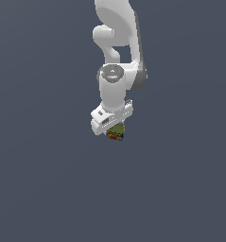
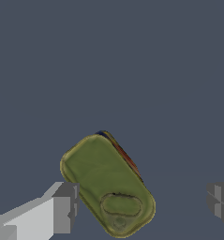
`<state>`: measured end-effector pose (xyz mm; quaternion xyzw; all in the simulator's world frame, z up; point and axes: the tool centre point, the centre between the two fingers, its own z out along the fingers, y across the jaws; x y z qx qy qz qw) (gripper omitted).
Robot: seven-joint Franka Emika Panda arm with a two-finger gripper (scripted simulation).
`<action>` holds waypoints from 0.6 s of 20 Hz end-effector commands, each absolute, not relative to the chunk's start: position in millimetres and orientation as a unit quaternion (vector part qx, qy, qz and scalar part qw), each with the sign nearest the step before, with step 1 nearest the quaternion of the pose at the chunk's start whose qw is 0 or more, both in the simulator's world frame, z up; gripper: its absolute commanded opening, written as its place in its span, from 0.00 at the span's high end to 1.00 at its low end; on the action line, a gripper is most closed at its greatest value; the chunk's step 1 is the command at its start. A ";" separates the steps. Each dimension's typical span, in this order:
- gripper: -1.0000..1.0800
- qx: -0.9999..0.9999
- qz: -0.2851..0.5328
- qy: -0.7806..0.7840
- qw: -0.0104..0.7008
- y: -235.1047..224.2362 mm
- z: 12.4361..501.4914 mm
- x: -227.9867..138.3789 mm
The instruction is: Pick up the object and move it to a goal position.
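Observation:
The object is a flat olive-green tin with rounded corners and a red-orange and dark blue edge. It lies on the grey floor between my fingers. My gripper is open around it. One finger is right beside the tin, and the other finger stands well apart from it. In the exterior view the white hand points down, with the object showing just below it. The fingers themselves are hidden there by the hand and the object.
A plain dark grey floor fills both views. The white arm rises up from the hand to the exterior view's upper edge. No goal marker or other object shows.

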<state>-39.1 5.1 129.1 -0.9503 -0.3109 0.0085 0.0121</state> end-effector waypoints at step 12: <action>0.04 -0.870 0.003 -0.494 0.005 10.3 116.5 -56.0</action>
